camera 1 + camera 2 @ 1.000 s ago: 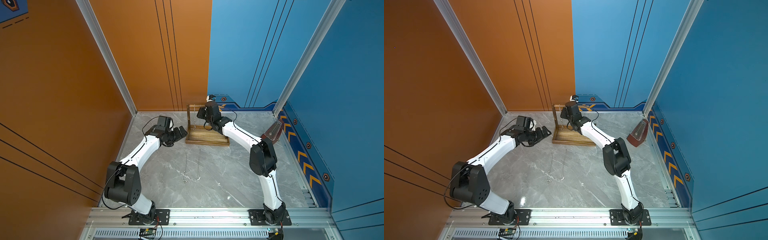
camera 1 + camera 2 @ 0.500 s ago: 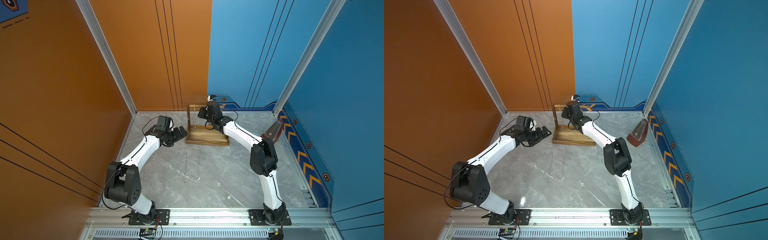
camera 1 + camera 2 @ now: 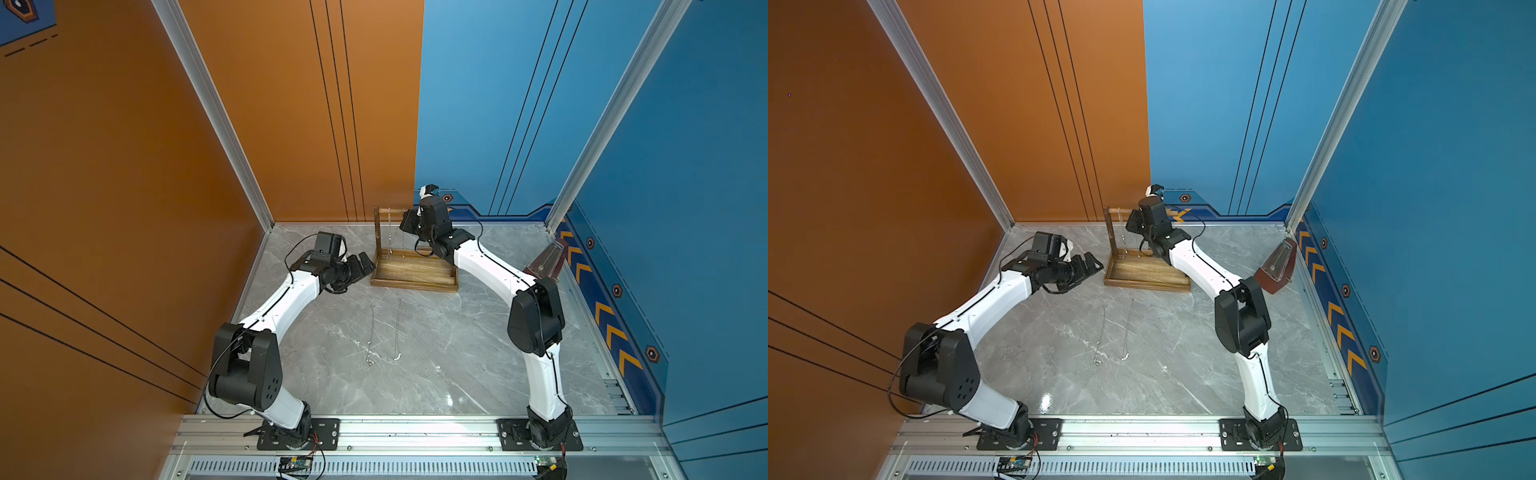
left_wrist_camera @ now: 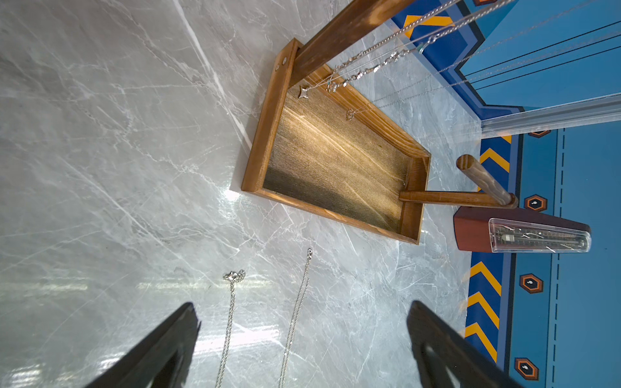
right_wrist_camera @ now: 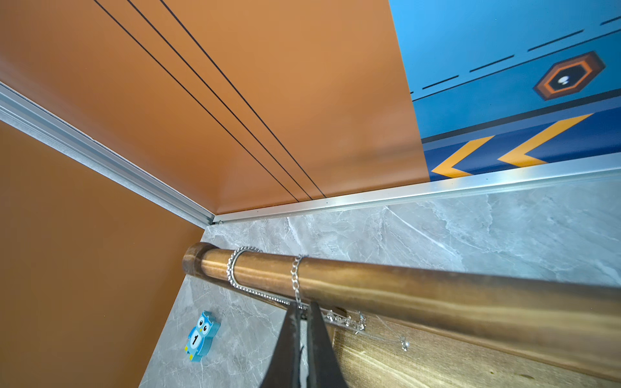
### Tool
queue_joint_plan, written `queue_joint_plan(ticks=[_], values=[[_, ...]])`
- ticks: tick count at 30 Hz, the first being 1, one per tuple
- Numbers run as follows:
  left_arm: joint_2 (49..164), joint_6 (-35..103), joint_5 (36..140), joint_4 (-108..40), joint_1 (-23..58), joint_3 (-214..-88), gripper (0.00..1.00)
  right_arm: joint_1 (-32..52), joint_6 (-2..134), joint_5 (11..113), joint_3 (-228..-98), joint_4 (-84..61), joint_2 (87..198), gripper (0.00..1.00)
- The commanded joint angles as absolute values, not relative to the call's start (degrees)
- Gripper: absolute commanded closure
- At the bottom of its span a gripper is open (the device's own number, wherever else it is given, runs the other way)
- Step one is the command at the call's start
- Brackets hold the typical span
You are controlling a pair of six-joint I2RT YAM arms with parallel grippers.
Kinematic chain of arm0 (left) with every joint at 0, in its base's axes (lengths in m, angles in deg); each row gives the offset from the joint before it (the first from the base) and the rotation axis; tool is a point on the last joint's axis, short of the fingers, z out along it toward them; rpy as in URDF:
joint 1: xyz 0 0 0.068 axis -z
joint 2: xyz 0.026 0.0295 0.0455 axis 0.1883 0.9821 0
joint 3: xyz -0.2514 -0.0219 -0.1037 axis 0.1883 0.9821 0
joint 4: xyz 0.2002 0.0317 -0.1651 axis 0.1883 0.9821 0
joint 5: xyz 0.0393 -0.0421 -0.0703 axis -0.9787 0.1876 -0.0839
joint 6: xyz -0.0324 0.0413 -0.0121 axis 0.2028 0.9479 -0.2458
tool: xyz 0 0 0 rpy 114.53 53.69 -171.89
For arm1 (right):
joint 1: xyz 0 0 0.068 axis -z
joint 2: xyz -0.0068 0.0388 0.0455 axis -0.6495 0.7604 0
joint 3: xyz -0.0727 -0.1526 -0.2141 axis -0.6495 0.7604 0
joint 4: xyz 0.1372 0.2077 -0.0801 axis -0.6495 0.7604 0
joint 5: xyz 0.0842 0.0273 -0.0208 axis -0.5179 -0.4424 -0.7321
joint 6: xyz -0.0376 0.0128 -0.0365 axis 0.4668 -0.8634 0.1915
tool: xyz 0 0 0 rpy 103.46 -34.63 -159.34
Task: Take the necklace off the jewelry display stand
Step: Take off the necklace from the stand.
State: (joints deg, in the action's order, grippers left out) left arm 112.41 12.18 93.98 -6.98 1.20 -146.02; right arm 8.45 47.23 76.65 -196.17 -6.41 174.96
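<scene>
Right end effector (image 5: 304, 309) tight on necklace (image 5: 295, 283)

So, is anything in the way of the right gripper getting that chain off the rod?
The right gripper is shut on the link chain under the rod. A beaded chain loops the rod between it and the rod's visible end.

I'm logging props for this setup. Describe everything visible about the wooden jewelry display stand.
The jewelry display stand is brown stained wood: a shallow rectangular tray base, uprights, and a round top rod. It stands upright at the back of the marble table. A beaded chain and a link necklace hang over the rod; the right gripper, jaws shut, pinches the link necklace just beneath it.
</scene>
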Motion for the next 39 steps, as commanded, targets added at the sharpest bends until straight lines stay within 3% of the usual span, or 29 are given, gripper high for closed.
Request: queue_joint_plan(ticks=[1, 39], values=[[111.13, 11.70, 95.25, -7.53, 0.96, -144.92, 0.02, 9.39, 46.01, 75.96, -195.56, -4.89, 171.24, 1.00], [111.73, 11.41, 95.49, -8.03, 1.15, -144.59, 0.02, 15.08, 44.64, 72.20, -188.97, -5.13, 164.53, 1.00]])
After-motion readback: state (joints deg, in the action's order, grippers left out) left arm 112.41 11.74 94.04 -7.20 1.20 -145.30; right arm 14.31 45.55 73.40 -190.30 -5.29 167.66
